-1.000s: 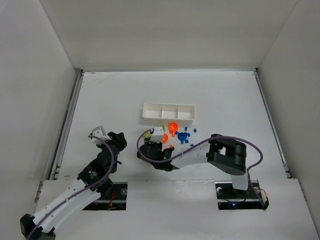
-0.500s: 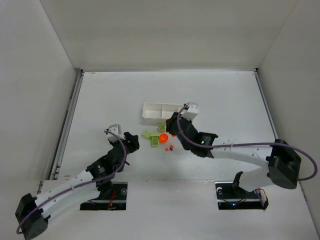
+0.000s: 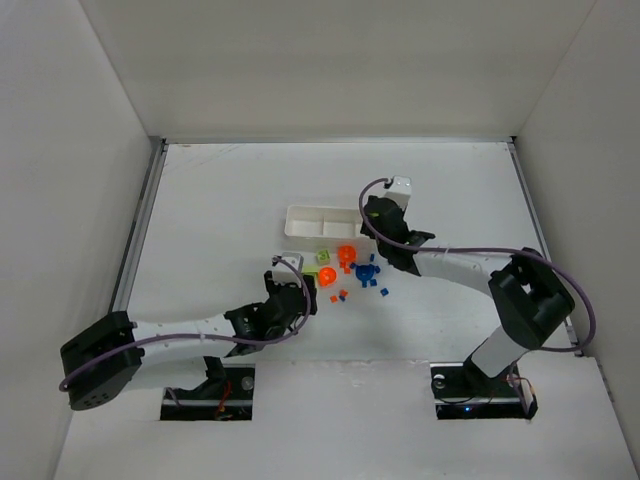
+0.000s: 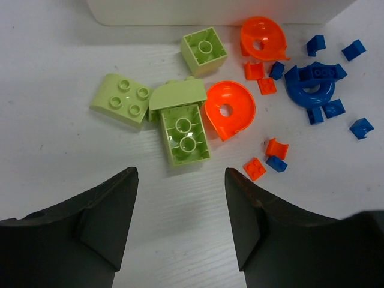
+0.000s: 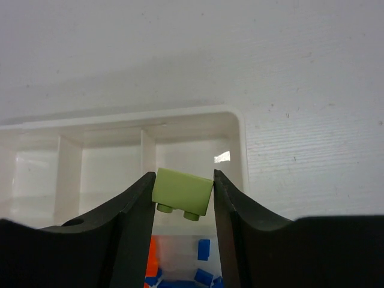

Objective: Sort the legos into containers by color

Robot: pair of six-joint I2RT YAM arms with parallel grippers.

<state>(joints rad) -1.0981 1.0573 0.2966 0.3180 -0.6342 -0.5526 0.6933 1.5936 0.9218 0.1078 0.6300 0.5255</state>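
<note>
Right fingers of mine grasp a light-green brick, long axis left to right, studs toward the frame's bottom, before the right compartment of the white tray. My left fingers are released at lower centre, just below an overturned green brick whose long axis runs up the frame; open bench lies at the left edge.

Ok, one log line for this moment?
right fingers: shut on green brick | over tray right end | left fingers: open, above loose legos on table

Tray — mostly beyond top edge
</note>
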